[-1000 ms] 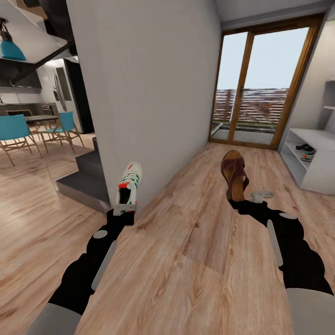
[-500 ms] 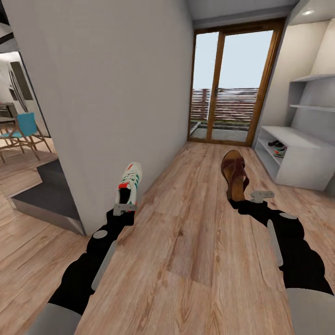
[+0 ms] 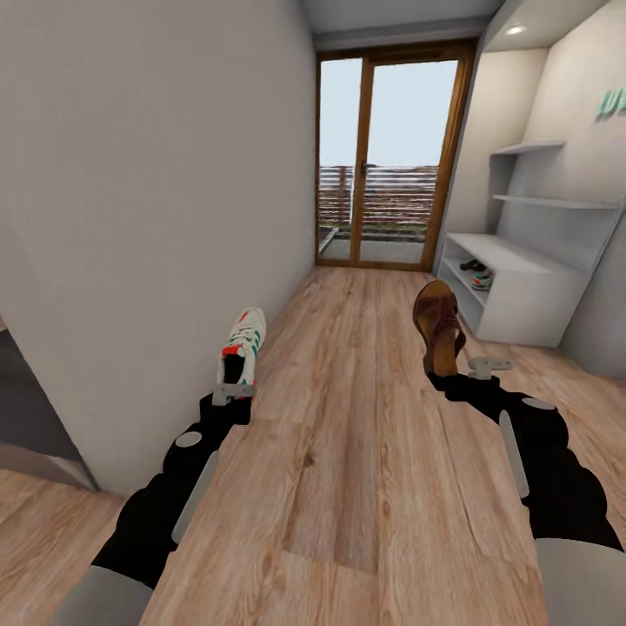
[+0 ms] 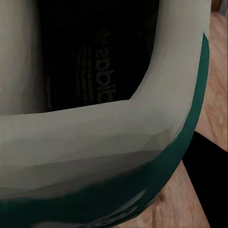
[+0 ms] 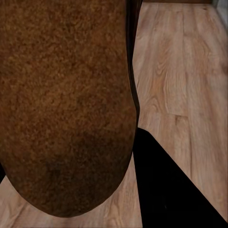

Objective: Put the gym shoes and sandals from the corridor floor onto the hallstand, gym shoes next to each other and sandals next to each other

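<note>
Your left end effector [image 3: 233, 391] sits lower left of centre in the head view, pinching the heel of a white sneaker [image 3: 243, 342] that points away up the frame, clear of the wood floor [image 3: 348, 452]. In the left wrist view the sneaker's pale collar [image 4: 95, 137] and dark insole crowd the lens, with a black gripper finger showing at the lower right; the shoe's toe is cut off.

Your right end effector [image 3: 465, 369] is right of centre in the head view, clamped on the heel end of a brown strap sandal [image 3: 438, 323] that stands up and leans slightly left. Its fingertips are mostly hidden behind the sandal. In the right wrist view the sandal's cork-like sole [image 5: 66, 104] covers the left of the frame, with floor planks to the right and a black shape at the lower right that is hard to make out.

The white shoe rack [image 3: 522, 291] stands at the right of the head view, with grey wall beyond it at the frame edge. On its lower shelf sits another sneaker [image 3: 482, 278] with a dark item [image 3: 472, 265] just beside it, too small to identify surely. Teal letters [image 3: 611, 104] are clipped at the upper right. A glass door [image 3: 387, 156] closes the corridor at upper centre, and a plain wall [image 3: 148, 191] covers the left.
</note>
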